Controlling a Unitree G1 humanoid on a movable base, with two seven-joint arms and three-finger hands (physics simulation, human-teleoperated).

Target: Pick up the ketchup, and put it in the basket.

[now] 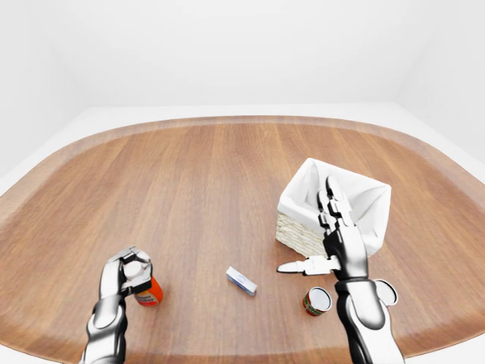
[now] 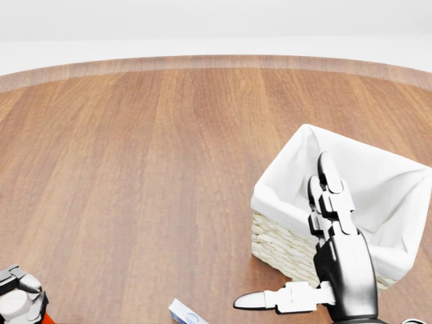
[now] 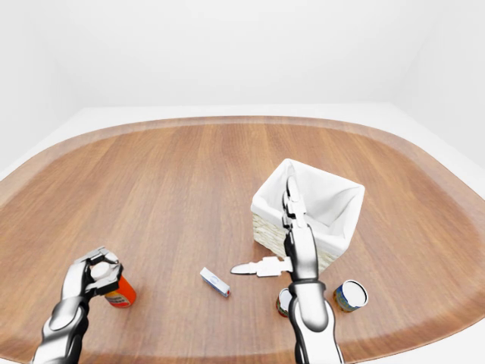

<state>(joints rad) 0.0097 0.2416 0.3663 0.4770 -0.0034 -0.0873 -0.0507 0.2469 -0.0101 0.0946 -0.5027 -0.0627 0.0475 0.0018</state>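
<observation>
at the wooden table's (image 1: 212, 189) lower left in the left-eye view, my left hand (image 1: 129, 271) wraps the ketchup bottle (image 1: 148, 292); my right hand (image 1: 333, 235), fingers splayed and empty, hovers beside the white-lined basket (image 1: 333, 201).

Eye views look wider than head view.

**What the views hide or cut off**

In the left-eye view the left hand (image 1: 129, 271) covers the upper part of the ketchup (image 1: 150, 292); whether its fingers (image 1: 141, 265) press the bottle cannot be told. The head view cuts both at its bottom-left corner. The right hand (image 1: 333, 241) hides part of the basket (image 1: 303, 235) wall. The print on the small box (image 1: 242, 280) and the can (image 1: 317, 301) is too small to read.
</observation>
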